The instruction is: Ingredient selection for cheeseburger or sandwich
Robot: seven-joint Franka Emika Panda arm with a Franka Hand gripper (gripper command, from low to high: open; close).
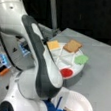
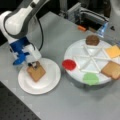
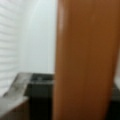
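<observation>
In a front view my gripper (image 2: 33, 65) is down over the white round plate (image 2: 48, 82), its fingers at the upper edge of a tan toast square (image 2: 37, 72) that rests on the plate. The right half of the wrist view is filled by that toast (image 3: 85, 60), with dark parts low down behind it. On the divided white tray (image 2: 85, 53) lie the brown patty (image 2: 92, 40), yellow cheese (image 2: 113, 51), a second toast (image 2: 112, 70), green leaf (image 2: 90, 78) and red disc (image 2: 69, 64). The arm blocks the left part of the plate (image 1: 79, 102) in a front view.
The divided tray (image 1: 76, 69) stands on a grey table (image 2: 62, 105), to the plate's right in a front view. Grey equipment with an orange part (image 2: 82, 28) sits behind the tray. A dark perforated edge (image 2: 15, 110) runs along the table's bottom left.
</observation>
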